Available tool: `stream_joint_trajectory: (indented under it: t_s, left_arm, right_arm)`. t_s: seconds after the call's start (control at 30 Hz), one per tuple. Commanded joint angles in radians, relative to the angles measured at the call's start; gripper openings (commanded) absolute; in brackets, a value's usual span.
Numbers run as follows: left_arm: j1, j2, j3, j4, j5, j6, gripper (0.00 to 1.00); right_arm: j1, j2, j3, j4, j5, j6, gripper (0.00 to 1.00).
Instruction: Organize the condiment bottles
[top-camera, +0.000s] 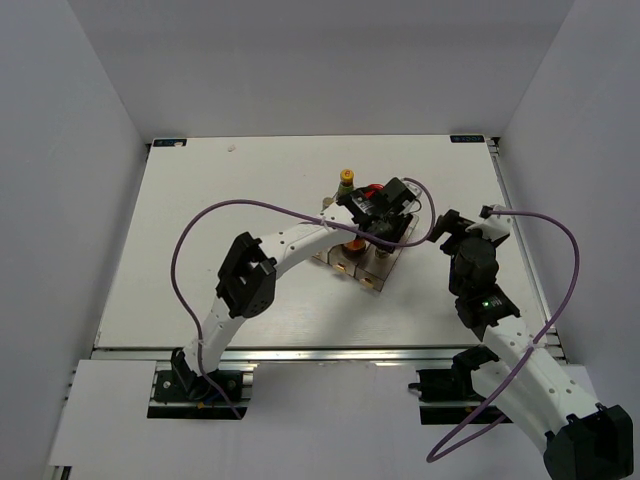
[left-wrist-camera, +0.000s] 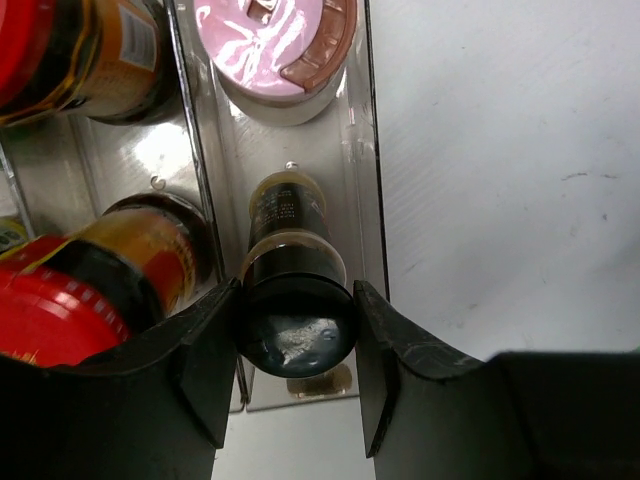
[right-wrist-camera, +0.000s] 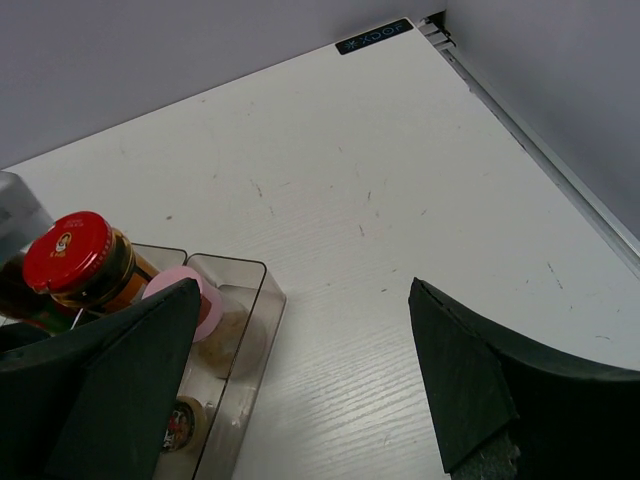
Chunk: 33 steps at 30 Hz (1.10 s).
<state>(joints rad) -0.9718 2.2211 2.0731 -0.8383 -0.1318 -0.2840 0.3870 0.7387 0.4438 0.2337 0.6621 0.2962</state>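
My left gripper (left-wrist-camera: 295, 345) is shut on the dark black-capped bottle (left-wrist-camera: 295, 330), which stands upright in the right-hand compartment of the clear tray (left-wrist-camera: 365, 200). The pink bottle (left-wrist-camera: 275, 45) stands further along that compartment. Two red-lidded jars (left-wrist-camera: 50, 310) (left-wrist-camera: 20, 40) stand in the middle compartment. In the top view the left gripper (top-camera: 385, 235) is over the tray (top-camera: 372, 283). A yellow-capped bottle (top-camera: 346, 183) stands at the back of the tray's left compartment. My right gripper (right-wrist-camera: 305, 295) is open and empty, over bare table right of the tray (right-wrist-camera: 262, 300).
The right wrist view shows a red-lidded jar (right-wrist-camera: 68, 250) and the pink bottle (right-wrist-camera: 205, 300) in the tray. A metal rail (right-wrist-camera: 540, 160) runs along the table's right edge, with the grey side wall beyond. Purple cables (top-camera: 250, 210) loop above both arms.
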Motion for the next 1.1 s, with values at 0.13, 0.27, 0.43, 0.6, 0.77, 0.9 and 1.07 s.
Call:
stream_joint_trajectory:
  t_s: [0.13, 0.27, 0.43, 0.6, 0.77, 0.9, 1.07]
  left_arm:
    - [-0.001, 0.063, 0.102, -0.039, -0.009, 0.031, 0.46]
    - [0.001, 0.087, 0.122, -0.047, -0.006, 0.031, 0.51]
    - [0.001, 0.091, 0.127, -0.054, -0.011, 0.028, 0.62]
    - [0.001, 0.072, 0.124, -0.054, -0.022, 0.031, 0.78]
    - [0.001, 0.051, 0.127, -0.036, -0.005, 0.029, 0.82]
    - [0.001, 0.006, 0.153, -0.012, 0.027, 0.035, 0.91]
    - [0.001, -0.127, 0.108, 0.03, 0.025, 0.051, 0.98]
  right_arm:
    - [-0.004, -0.013, 0.001, 0.032, 0.039, -0.012, 0.89]
    - [-0.003, -0.015, 0.003, 0.03, 0.039, -0.011, 0.89]
    - [-0.003, -0.019, 0.001, 0.029, 0.041, -0.012, 0.89]
    - [-0.002, -0.019, -0.002, 0.033, 0.039, -0.011, 0.89]
    - [-0.004, -0.018, -0.002, 0.036, 0.022, -0.012, 0.89]
    - [-0.003, -0.019, 0.024, 0.013, -0.027, -0.015, 0.89]
    - [-0.002, -0.038, 0.042, -0.014, -0.052, 0.012, 0.89]
